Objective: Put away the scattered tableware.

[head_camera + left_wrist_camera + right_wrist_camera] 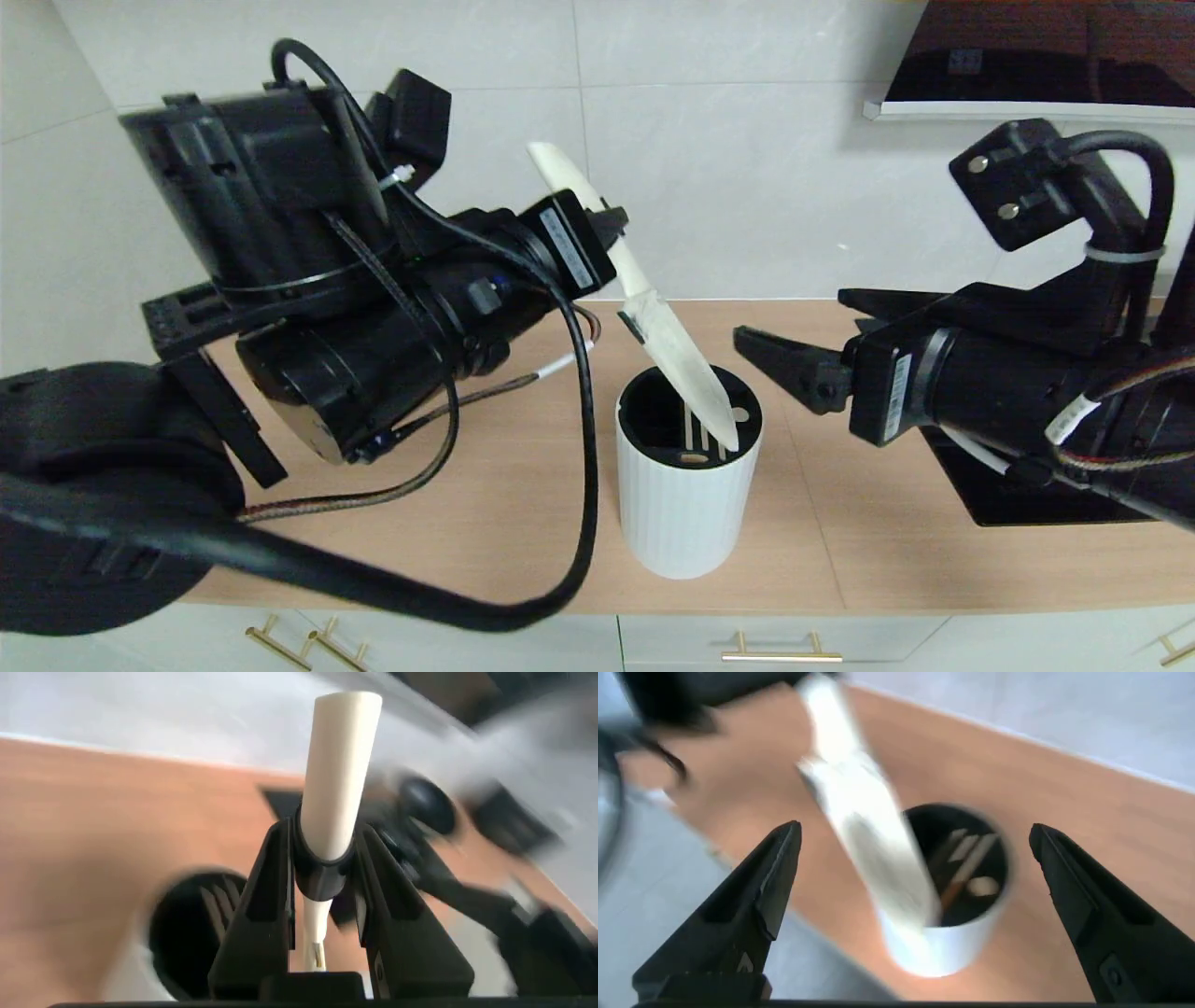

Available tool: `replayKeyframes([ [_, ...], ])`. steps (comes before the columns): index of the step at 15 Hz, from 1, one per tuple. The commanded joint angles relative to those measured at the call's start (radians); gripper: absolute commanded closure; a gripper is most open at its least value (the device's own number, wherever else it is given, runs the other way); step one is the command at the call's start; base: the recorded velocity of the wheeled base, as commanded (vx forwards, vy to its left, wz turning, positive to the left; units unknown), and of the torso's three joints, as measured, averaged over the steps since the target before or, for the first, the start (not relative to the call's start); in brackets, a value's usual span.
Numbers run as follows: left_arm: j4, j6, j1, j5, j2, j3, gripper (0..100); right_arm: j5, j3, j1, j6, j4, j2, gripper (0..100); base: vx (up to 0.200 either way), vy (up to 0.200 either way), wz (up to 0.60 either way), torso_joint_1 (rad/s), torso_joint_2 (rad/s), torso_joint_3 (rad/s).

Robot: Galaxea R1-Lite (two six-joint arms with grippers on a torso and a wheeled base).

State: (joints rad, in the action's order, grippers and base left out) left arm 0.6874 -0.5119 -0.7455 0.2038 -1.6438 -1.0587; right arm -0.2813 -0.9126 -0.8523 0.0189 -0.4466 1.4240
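My left gripper (611, 245) is shut on the cream handle of a white knife (686, 369), which hangs tilted with its blade tip just above the mouth of a white ribbed utensil holder (686, 509). The holder stands on the wooden counter (467, 523) and has a slotted insert in it. In the left wrist view the knife handle (336, 775) is clamped between the fingers (266, 905), with the holder's dark opening (187, 943) below. My right gripper (794, 350) is open beside the holder's right; in its own view the holder (957, 901) and knife blade (873, 831) lie between its wide fingers.
A black cooktop (1036, 495) is set into the counter at the right, under my right arm. A range hood (1036, 56) hangs on the tiled wall at top right. Drawers with gold handles (780, 651) run below the counter's front edge.
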Motion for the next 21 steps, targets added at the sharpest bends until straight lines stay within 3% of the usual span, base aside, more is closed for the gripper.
replayKeyframes([
  [1, -0.019, 0.016, 0.002, 0.049, 0.035, -0.063, 100, 0.001, 0.003, 0.039, -0.001, 0.0, -0.039, 0, 0.0, 0.0, 0.0, 0.0, 0.0, 0.0],
  [2, -0.023, 0.038, 0.002, 0.072, 0.045, -0.069, 100, 0.002, 0.001, 0.049, -0.001, 0.0, -0.04, 0, 0.0, 0.0, 0.0, 0.0, 0.0, 0.0],
  [5, -0.017, 0.24, 0.002, 0.201, 0.076, -0.098, 100, 0.004, -0.002, 0.076, -0.002, 0.0, -0.034, 0, 0.0, 0.0, 0.0, 0.0, 0.0, 0.0],
  [6, -0.019, 0.283, -0.003, 0.218, 0.064, -0.129, 100, 0.005, 0.0, 0.088, -0.002, 0.0, -0.031, 0, 0.0, 0.0, 0.0, 0.0, 0.0, 0.0],
  [7, -0.017, 0.303, -0.014, 0.241, 0.044, -0.136, 100, 0.005, 0.0, 0.09, -0.002, 0.0, -0.033, 0, 0.0, 0.0, 0.0, 0.0, 0.0, 0.0],
  [8, -0.017, 0.317, -0.046, 0.315, 0.035, -0.112, 100, 0.005, 0.0, 0.095, -0.002, -0.001, -0.036, 0, 0.0, 0.0, 0.0, 0.0, 0.0, 0.0],
  [9, -0.016, 0.326, -0.061, 0.344, 0.018, -0.089, 100, 0.005, 0.0, 0.099, -0.002, -0.001, -0.033, 0, 0.0, 0.0, 0.0, 0.0, 0.0, 0.0],
  [12, 0.061, 0.357, -0.115, 0.373, -0.077, -0.087, 100, 0.007, 0.0, 0.108, -0.002, -0.001, -0.03, 0, 0.0, 0.0, 0.0, 0.0, 0.0, 0.0],
  [16, 0.124, 0.414, -0.121, 0.44, -0.123, -0.083, 100, 0.008, 0.0, 0.11, -0.002, -0.001, -0.019, 0, 0.0, 0.0, 0.0, 0.0, 0.0, 0.0],
  [21, 0.127, 0.414, -0.152, 0.447, -0.14, -0.064, 100, 0.008, 0.0, 0.11, -0.002, -0.001, -0.013, 0, 0.0, 0.0, 0.0, 0.0, 0.0, 0.0],
])
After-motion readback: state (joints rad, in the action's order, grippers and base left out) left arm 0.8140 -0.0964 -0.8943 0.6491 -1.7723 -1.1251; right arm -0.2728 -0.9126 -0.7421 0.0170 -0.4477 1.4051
